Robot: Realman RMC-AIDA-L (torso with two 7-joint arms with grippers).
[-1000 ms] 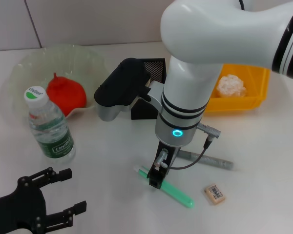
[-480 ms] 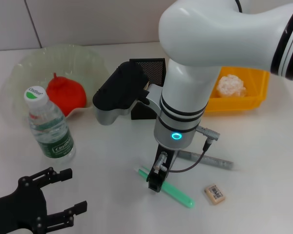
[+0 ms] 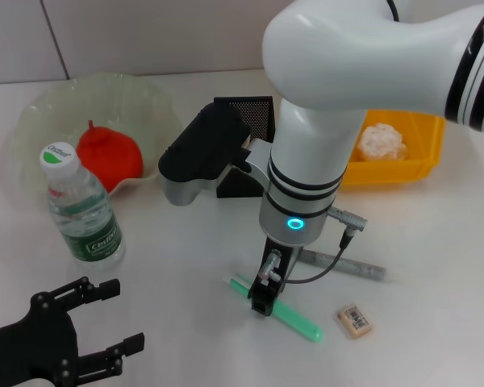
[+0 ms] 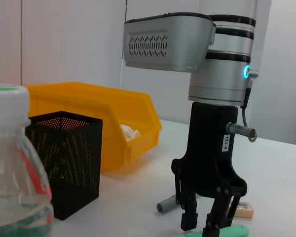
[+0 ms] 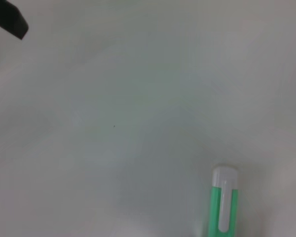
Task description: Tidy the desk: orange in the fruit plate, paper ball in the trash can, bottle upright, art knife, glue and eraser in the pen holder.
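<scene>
My right gripper (image 3: 262,305) points straight down at the green art knife (image 3: 297,321), which lies flat on the table. In the left wrist view the fingers (image 4: 190,221) stand slightly apart, straddling the knife (image 4: 232,230). The knife's white-tipped end shows in the right wrist view (image 5: 224,202). The grey glue stick (image 3: 351,265) and the eraser (image 3: 354,320) lie just right of it. The black mesh pen holder (image 3: 244,145) stands behind the arm. The orange (image 3: 109,153) is in the fruit plate (image 3: 40,109). The bottle (image 3: 81,205) stands upright. The paper ball (image 3: 381,141) is in the yellow bin (image 3: 423,157). My left gripper (image 3: 119,316) is open and parked at the front left.
The right arm's bulky elbow and wrist camera housing (image 3: 198,157) hang over the table's middle, in front of the pen holder. The bottle stands between the left gripper and the plate. Bare table lies at the front right, beyond the eraser.
My right gripper has shifted slightly right over the green art knife. The left arm and all the objects have not moved.
</scene>
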